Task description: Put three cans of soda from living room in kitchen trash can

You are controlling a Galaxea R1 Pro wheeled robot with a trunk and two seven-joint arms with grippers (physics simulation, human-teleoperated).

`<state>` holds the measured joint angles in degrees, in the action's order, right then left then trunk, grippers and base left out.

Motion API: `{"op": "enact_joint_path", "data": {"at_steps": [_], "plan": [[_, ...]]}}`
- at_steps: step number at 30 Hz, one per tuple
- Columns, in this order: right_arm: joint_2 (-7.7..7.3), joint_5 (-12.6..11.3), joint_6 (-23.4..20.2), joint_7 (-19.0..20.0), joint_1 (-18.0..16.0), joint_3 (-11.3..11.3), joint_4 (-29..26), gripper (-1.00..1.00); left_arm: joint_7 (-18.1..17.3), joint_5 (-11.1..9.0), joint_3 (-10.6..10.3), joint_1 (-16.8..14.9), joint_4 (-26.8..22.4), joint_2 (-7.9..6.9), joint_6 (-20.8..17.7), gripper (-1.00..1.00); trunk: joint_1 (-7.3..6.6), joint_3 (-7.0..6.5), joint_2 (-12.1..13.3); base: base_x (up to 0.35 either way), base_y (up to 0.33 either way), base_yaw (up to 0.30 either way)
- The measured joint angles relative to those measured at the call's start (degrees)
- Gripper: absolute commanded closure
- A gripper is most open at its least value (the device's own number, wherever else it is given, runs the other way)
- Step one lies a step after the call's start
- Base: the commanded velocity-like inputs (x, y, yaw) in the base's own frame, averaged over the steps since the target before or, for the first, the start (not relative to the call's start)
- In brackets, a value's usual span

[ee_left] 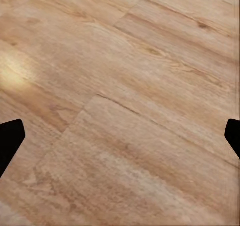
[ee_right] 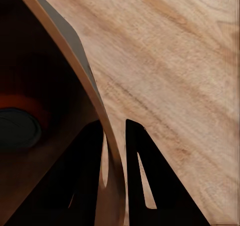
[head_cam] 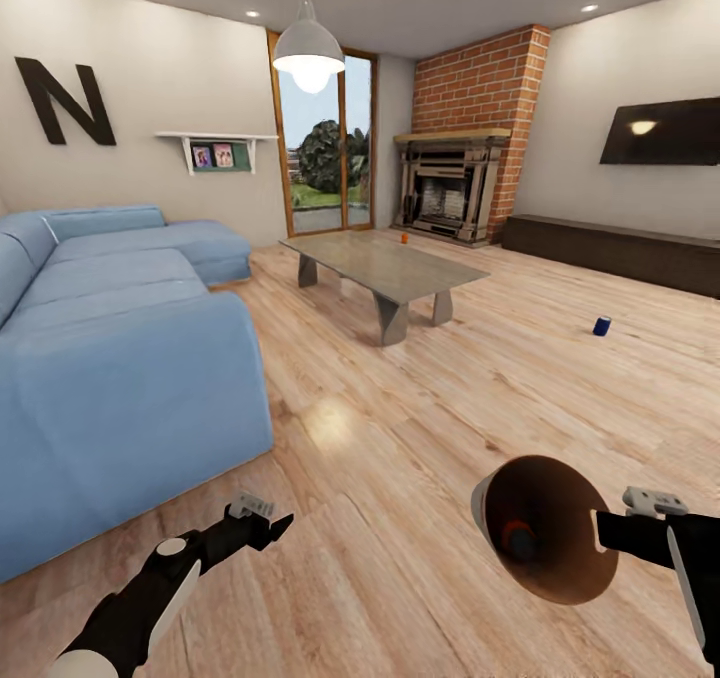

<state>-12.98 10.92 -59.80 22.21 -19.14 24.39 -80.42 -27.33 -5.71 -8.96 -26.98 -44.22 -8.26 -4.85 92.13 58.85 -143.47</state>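
- Right claw clamped on the rim of the bin: one finger inside the wall, the other outside, in the right wrist view.
- Bin tipped on its side, coppery mouth facing the head camera, held above the wood floor.
- Inside the bin, just beyond the right claw: one orange can, dark grey top visible.
- Left claw spread wide, holding nothing, fingertips at the edges of the left wrist view over bare planks.
- Well ahead of the right claw, on the floor: a dark blue can, upright.
- Far ahead of both claws, on the floor beyond the low grey counter: a second orange can.
- Beside the left claw, on its outer side: blue sofa.
- Beyond the counter: brick fireplace.
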Motion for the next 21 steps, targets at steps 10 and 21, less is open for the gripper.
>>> {"op": "enact_joint_path", "data": {"at_steps": [10,21], "plan": [[-0.01,-0.22,-0.02,-0.01,0.0,0.0,0.07,1.0,0.06,0.08,0.0,0.0,0.09,0.0,0.01,-1.0,-0.16,-1.68,0.07,0.0,0.0,-0.234],[0.56,-0.26,2.35,-0.56,0.0,-0.04,0.26,1.0,0.34,0.09,0.0,0.0,0.08,0.0,0.01,-1.0,-0.44,-4.52,0.22,0.0,0.0,-0.234]]}}
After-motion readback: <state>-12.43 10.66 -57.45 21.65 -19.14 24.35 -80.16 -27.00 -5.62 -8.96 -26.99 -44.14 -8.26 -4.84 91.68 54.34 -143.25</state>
